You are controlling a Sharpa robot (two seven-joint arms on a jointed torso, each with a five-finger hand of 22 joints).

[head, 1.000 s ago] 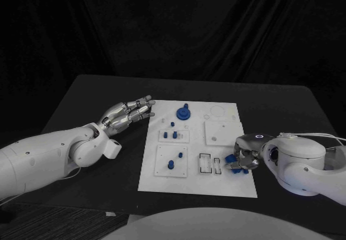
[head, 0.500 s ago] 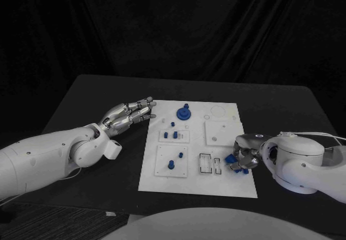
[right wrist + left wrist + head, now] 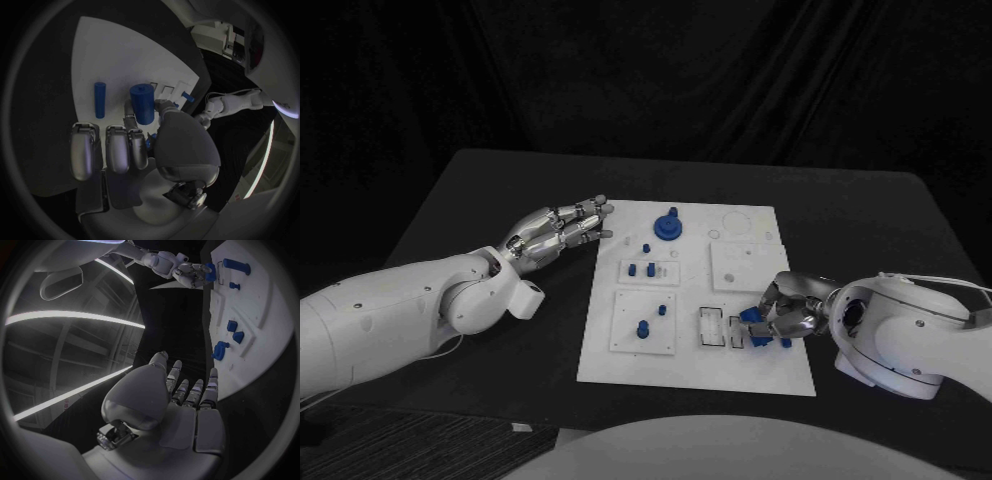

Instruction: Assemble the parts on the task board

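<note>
Right hand (image 3: 783,318), silver and jointed, pinches a smooth blue cylinder (image 3: 143,103) over the flat white task board (image 3: 762,375) near its right edge. Left hand (image 3: 563,231) hovers beside the board's left edge, fingers straight, holding nothing, above the matte black surface (image 3: 488,190).

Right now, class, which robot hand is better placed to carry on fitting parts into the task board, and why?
The right robot hand: it already grips a blue part over the task board. The left robot hand rests off the board's edge, holding nothing.
</note>
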